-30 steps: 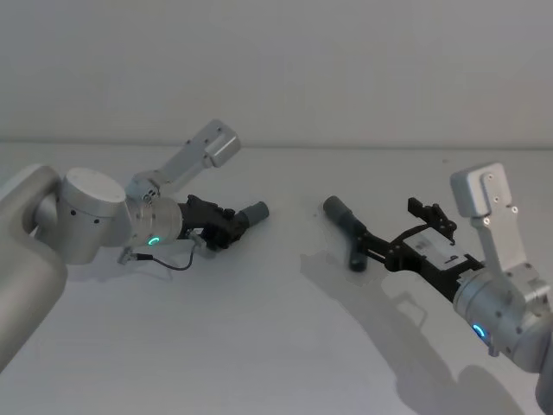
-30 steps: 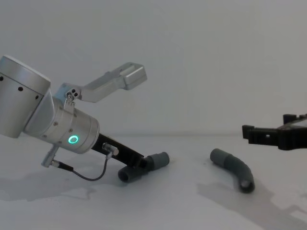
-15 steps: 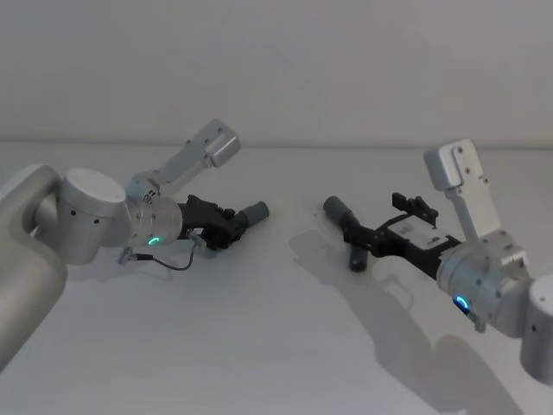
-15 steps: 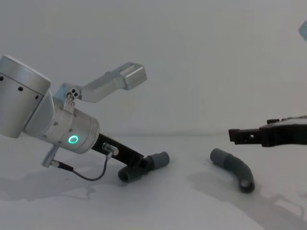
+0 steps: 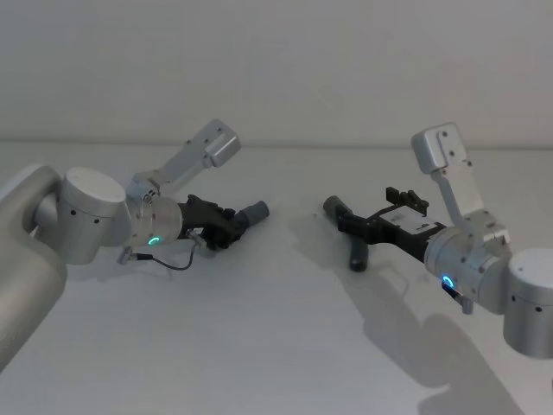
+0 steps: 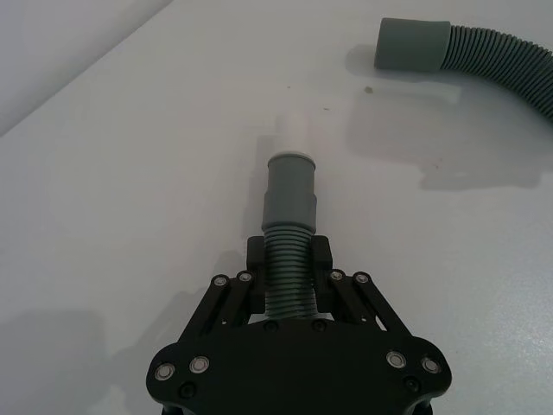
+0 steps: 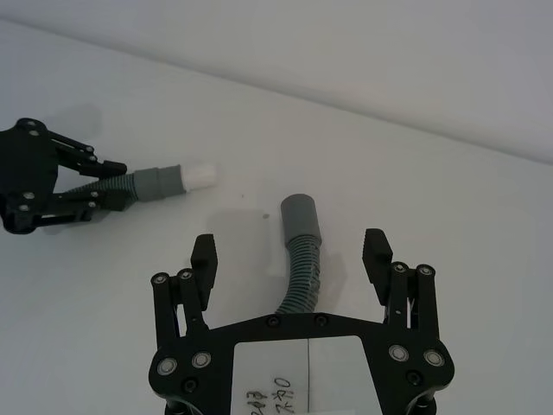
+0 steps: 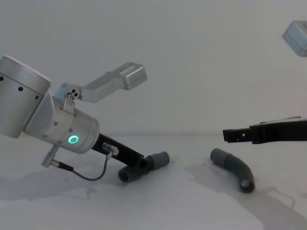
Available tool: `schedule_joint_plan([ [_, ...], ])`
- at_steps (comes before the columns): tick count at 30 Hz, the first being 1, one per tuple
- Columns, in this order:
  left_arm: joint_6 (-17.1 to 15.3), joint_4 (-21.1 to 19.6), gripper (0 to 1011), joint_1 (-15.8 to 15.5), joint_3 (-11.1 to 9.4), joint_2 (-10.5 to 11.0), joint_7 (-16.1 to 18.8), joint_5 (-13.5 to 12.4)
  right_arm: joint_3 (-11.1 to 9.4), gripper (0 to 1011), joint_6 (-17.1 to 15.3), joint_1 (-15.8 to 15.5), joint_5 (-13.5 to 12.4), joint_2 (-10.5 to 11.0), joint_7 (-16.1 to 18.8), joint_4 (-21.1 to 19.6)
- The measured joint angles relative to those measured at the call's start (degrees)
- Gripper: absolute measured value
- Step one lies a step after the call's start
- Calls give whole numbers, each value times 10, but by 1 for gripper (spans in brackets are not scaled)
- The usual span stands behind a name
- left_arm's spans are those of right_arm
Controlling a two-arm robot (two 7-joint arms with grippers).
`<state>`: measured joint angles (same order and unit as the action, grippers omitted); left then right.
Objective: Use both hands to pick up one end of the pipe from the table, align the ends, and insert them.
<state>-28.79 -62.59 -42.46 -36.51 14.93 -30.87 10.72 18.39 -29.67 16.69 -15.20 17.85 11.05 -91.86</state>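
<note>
Left gripper (image 6: 288, 264) clamped on ribbed pipe piece (image 6: 289, 199) low at white table (image 5: 259, 346), right gripper (image 7: 291, 245) spread wide over second pipe piece (image 7: 301, 221) lying on table, white label (image 7: 307, 367) on right gripper, handwriting unreadable.

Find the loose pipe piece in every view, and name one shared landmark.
Head view: the loose pipe piece lies right of centre.
Left wrist view: it lies beyond the grey tip of the other pipe piece.
Right wrist view: it is framed by the open right gripper.
Chest view: it lies lower right, under that gripper.
Shared landmark: the other pipe piece, clamped in the left gripper.
</note>
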Motion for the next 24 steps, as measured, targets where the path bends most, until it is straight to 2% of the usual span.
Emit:
schedule_joint_plan([
  [24, 0, 0, 298, 0, 0, 0, 0, 0, 14, 1001, -13, 50, 14, -27, 17, 94],
])
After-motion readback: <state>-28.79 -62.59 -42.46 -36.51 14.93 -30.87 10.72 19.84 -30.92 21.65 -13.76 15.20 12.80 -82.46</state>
